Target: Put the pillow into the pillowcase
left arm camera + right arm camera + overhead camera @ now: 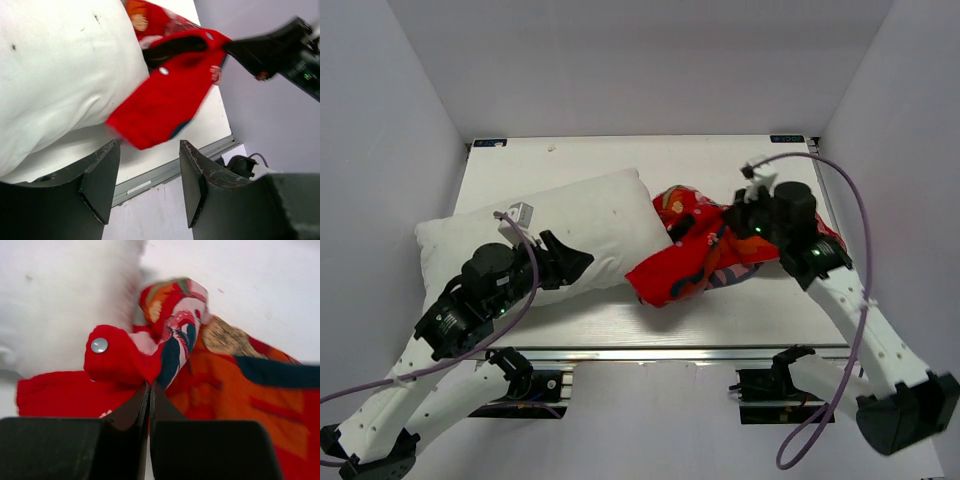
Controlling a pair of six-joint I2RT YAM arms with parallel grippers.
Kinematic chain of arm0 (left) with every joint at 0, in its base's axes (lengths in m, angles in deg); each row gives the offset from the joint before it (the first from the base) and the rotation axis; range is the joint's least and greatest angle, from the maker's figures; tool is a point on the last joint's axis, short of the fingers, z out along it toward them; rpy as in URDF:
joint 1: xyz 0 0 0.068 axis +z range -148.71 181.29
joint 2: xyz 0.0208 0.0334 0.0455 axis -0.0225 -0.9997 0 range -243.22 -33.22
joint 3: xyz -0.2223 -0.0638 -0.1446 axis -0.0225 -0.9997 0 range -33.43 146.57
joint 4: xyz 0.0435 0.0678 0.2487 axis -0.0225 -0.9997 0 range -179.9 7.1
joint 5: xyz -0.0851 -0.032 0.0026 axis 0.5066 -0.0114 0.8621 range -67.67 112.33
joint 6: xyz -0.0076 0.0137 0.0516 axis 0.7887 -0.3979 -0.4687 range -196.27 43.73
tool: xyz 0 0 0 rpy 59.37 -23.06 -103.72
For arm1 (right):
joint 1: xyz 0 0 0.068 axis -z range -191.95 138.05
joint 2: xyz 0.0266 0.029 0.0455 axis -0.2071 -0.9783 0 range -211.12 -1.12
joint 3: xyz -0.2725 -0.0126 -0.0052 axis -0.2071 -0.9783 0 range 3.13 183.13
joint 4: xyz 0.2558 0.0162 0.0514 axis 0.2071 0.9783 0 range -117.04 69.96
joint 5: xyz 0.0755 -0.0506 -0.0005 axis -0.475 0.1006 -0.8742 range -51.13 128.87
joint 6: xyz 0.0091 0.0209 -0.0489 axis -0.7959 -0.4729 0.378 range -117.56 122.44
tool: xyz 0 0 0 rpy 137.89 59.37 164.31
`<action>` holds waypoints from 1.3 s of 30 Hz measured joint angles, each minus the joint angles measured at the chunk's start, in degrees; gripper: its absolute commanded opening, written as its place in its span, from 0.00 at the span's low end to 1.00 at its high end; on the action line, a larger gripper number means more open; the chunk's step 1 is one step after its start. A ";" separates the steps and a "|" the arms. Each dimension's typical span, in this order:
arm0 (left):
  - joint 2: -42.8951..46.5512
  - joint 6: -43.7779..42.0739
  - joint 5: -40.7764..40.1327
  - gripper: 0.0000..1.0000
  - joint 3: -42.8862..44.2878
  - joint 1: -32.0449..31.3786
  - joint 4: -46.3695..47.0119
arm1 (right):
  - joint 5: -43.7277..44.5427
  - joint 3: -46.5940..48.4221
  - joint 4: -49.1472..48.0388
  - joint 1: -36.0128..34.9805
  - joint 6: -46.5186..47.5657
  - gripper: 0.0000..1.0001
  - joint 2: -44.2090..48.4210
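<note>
The white pillow (pixel 540 230) lies across the left half of the table; it also fills the left wrist view's upper left (pixel 55 75). Crumpled beside its right end is the red printed pillowcase (pixel 695 255). My right gripper (pixel 730 228) is shut on a fold of the pillowcase's edge (pixel 125 365) near a silver snap, with the fabric bunched up from its tips (pixel 150 385). In the left wrist view that edge (pixel 170 95) hangs raised off the table. My left gripper (pixel 570 262) stands open over the pillow's near right corner, nothing between its fingers (pixel 150 145).
The white table (pixel 740 310) has a metal rail along its near edge (pixel 150 180). White walls close in the left, right and back sides. The right arm's black wrist (pixel 280 50) reaches in over the pillowcase from the right.
</note>
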 measured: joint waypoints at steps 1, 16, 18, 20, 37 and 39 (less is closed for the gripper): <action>-0.63 -0.15 0.35 0.61 -0.22 0.00 0.48 | -0.59 -1.86 0.98 2.19 1.05 0.00 2.95; -16.35 -5.44 6.67 0.62 5.27 0.00 4.79 | -1.22 -6.32 25.83 13.99 17.68 0.21 5.14; -16.37 -5.75 6.88 0.63 5.77 0.00 5.09 | -1.62 -4.83 25.97 14.10 22.77 0.49 5.16; -15.89 -5.77 6.95 0.65 5.84 0.00 5.42 | -3.85 -2.62 25.44 14.21 27.85 0.66 5.46; -5.73 -3.72 1.57 0.66 5.84 0.00 1.57 | -3.21 -7.13 7.23 -13.11 34.45 0.83 -4.57; -4.50 -3.13 1.05 0.66 5.81 0.00 0.96 | 0.37 -8.66 5.68 -13.16 34.58 0.82 -6.32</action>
